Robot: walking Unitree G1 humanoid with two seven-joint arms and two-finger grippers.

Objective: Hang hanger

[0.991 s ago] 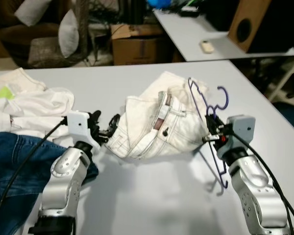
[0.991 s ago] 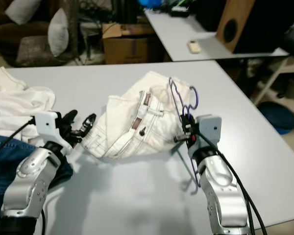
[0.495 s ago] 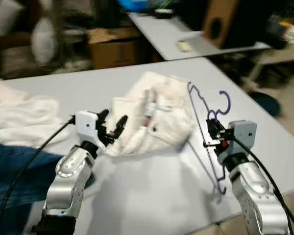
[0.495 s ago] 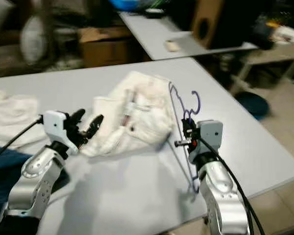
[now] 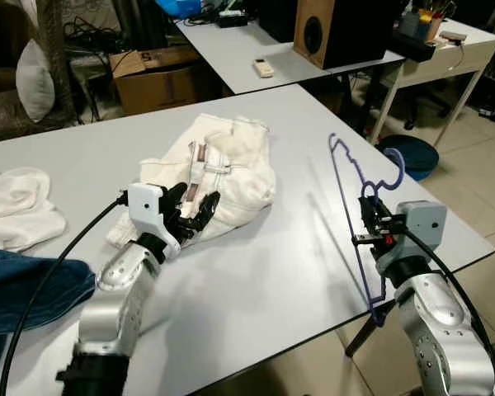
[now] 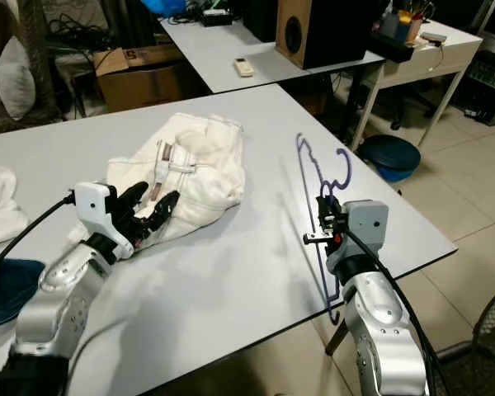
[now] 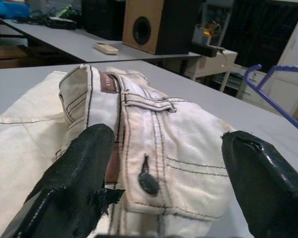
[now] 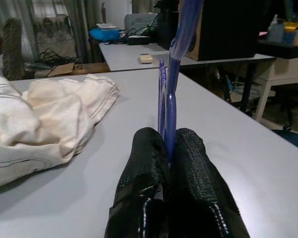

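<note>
- At lower right of the head view, the right claw (image 5: 370, 227) is clamped shut on the thin purple wire hanger (image 5: 356, 206), gripping its frame just below the hook.
- The hanger stands upright above the right edge of the grey surface (image 5: 280, 256), with its lower end hanging past that edge.
- Risk: the thin wire may pivot or slip between the pads (image 8: 139, 183) during carrying, because the grip spans one narrow strand.
- At centre left, the left claw (image 5: 194, 213) is spread wide, its fingers close to the crumpled white denim garment (image 5: 223, 169).
- Risk: that garment may snag on the claw and drag.
</note>
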